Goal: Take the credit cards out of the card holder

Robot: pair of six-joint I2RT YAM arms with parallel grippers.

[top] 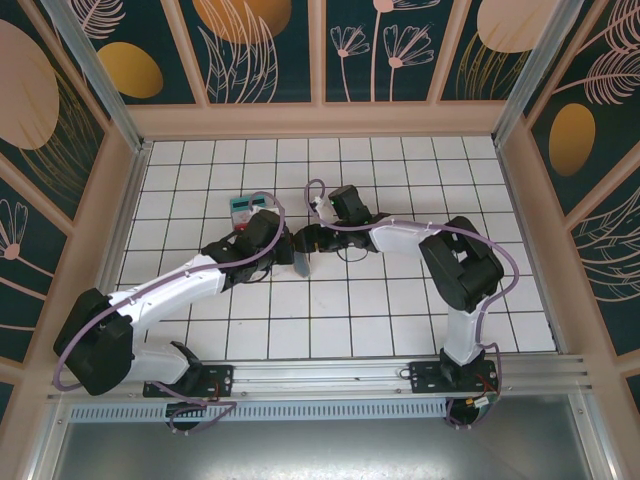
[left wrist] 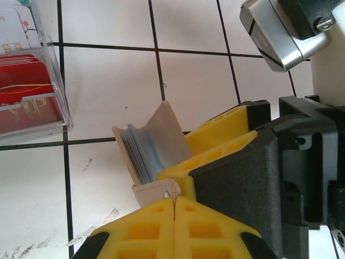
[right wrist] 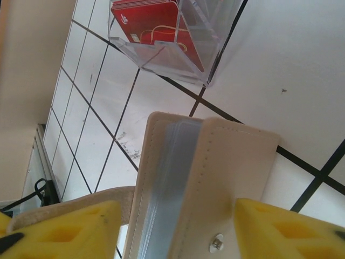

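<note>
Tan card holder (right wrist: 215, 172) hangs near the middle of the tabletop (top: 400, 300), the right gripper (right wrist: 178, 210) closing on its body and the left gripper (left wrist: 175, 204) clamped on its snap flap (left wrist: 153, 191), apparently to spread it open.

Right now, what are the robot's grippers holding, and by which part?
The card holder: the left gripper pinches its snap flap, and the right gripper is still closing across its two covers.
</note>
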